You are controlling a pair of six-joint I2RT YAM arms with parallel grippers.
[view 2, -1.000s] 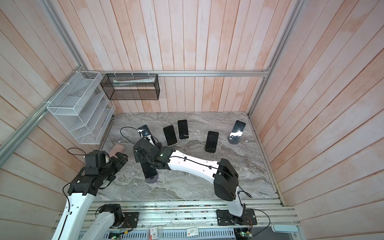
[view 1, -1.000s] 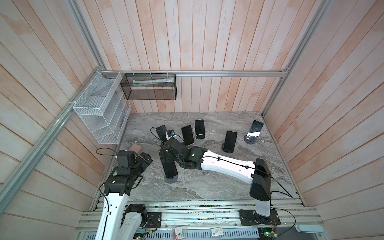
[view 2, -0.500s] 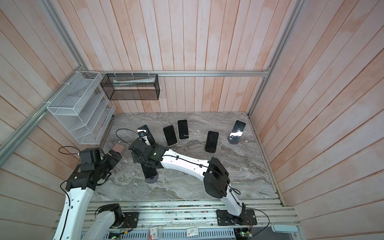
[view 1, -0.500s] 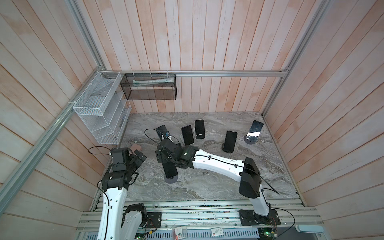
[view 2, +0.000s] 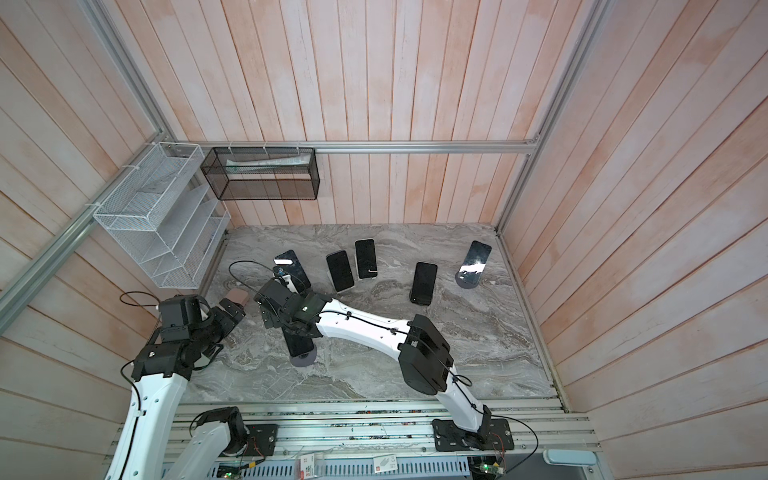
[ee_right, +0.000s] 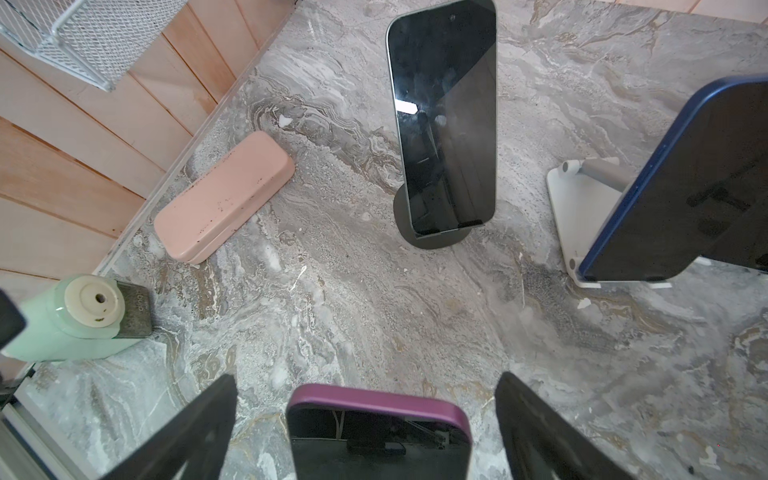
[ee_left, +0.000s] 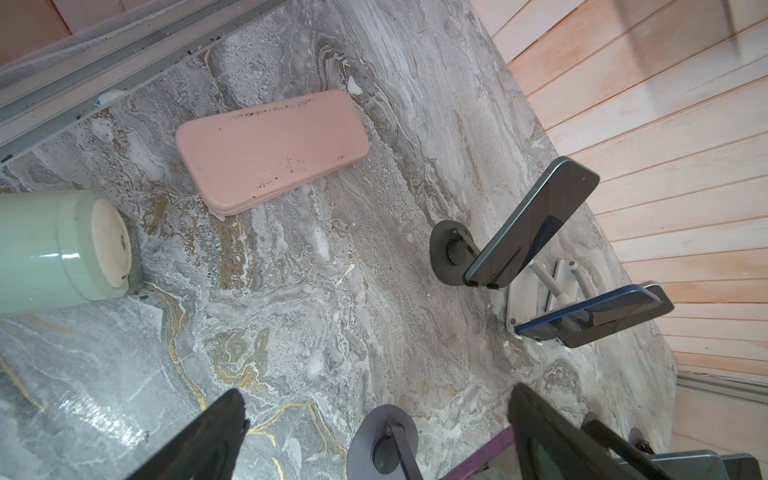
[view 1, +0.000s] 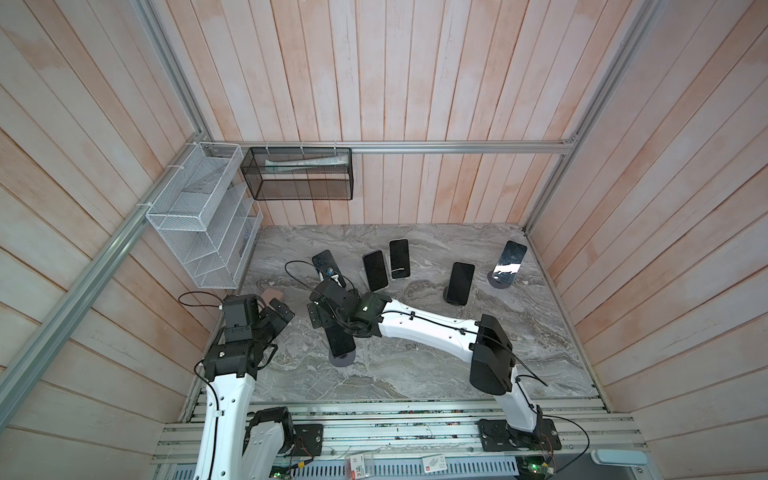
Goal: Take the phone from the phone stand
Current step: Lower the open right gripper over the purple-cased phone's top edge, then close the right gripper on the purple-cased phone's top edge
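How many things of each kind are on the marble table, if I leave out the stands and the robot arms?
Phones: 6
Pink case: 1
Green bottle: 1
Total: 8

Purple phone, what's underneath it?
A round grey stand base shows under the purple phone, sitting on the table. The cradle holding its lower edge is hidden by the phone itself.
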